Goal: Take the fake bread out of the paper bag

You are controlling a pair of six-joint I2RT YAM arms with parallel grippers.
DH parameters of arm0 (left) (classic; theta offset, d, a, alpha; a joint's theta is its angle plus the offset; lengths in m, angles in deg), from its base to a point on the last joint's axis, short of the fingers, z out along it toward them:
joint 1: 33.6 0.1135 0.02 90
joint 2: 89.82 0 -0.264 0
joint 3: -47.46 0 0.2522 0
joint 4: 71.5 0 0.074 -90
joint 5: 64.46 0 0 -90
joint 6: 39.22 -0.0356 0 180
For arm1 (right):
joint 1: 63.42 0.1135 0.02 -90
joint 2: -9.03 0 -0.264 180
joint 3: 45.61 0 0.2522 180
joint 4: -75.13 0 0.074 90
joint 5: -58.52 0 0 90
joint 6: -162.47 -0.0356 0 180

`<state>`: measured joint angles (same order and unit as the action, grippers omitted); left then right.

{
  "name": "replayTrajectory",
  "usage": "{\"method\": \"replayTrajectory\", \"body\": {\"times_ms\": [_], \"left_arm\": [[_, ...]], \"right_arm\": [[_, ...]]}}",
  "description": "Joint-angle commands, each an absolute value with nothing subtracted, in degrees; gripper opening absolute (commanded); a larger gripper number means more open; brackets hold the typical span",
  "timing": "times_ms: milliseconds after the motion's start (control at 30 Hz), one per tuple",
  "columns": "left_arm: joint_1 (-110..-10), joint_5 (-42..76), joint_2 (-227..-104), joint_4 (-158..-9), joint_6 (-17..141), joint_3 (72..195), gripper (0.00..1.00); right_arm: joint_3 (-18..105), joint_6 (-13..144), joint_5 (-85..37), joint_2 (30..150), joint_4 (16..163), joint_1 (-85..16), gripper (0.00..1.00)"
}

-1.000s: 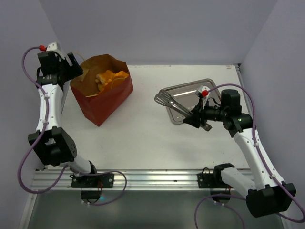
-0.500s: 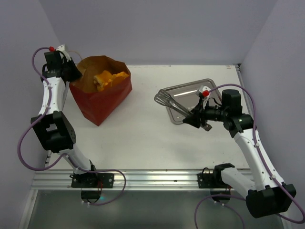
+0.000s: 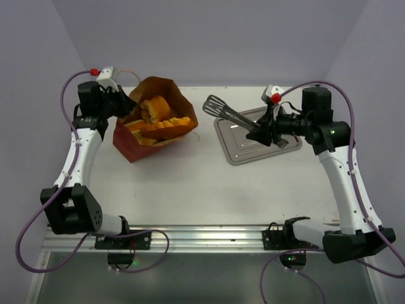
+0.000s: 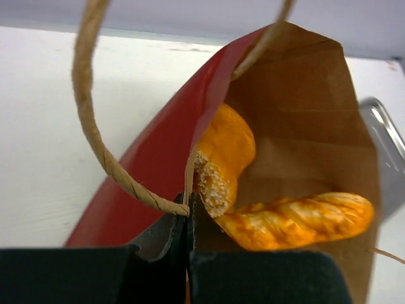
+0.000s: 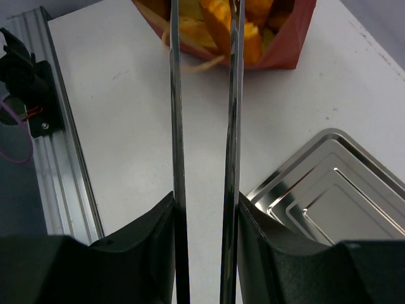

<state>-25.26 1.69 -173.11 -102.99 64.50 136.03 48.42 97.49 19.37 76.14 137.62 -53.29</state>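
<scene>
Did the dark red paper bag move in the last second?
Yes. The dark red paper bag has tipped its mouth toward the shiny metal tray, rim pinched in the left tool.

A shiny rectangular metal tray (image 3: pixel 248 151) is laid flat on the right half of the white surface (image 3: pixel 190 183), its stepped inner rim seen in the right wrist view (image 5: pixel 329 190). A pair of metal tongs (image 3: pixel 223 109) is held over the tray's far left corner, the slotted heads reaching past its edge. The two thin arms of the tongs (image 5: pixel 176 126) are kept parallel with a gap between them. An aluminium rail (image 3: pixel 202 235) is fixed along the near edge of the surface.
</scene>
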Motion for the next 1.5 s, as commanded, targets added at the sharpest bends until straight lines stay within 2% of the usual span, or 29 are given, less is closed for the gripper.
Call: {"method": "replayTrajectory", "body": {"times_ms": [0,133,433,667,800,1033,1333,1467], "left_arm": [[-29.20,-3.63,-168.58,-94.94,65.36,128.23,0.00],[-30.44,-5.39,-164.28,-89.23,68.53,120.66,0.00],[-35.88,-6.98,-159.09,-86.31,74.16,115.01,0.00],[-39.75,-5.57,-154.42,-81.13,76.97,107.20,0.00],[-40.37,-6.01,-153.37,-78.58,79.17,102.89,0.00],[-41.51,-6.45,-152.84,-77.09,81.19,102.53,0.00],[-45.98,-5.66,-153.98,-77.08,80.93,102.00,0.00],[-48.10,-4.87,-154.68,-75.68,82.51,100.77,0.00]], "right_arm": [[54.80,102.78,17.92,78.46,144.25,-52.61,0.40],[55.25,106.74,14.77,79.52,147.94,-48.59,0.40],[47.43,108.07,-13.14,78.55,143.22,-25.57,0.40],[45.14,108.68,-30.31,82.95,139.78,-19.56,0.40],[42.77,107.45,-32.34,83.39,136.45,-19.30,0.41],[40.31,105.60,-35.70,84.71,133.27,-19.30,0.42],[39.25,119.30,-40.70,85.06,131.51,-17.63,0.44],[41.70,118.62,-36.67,86.99,135.45,-16.22,0.45]]}}
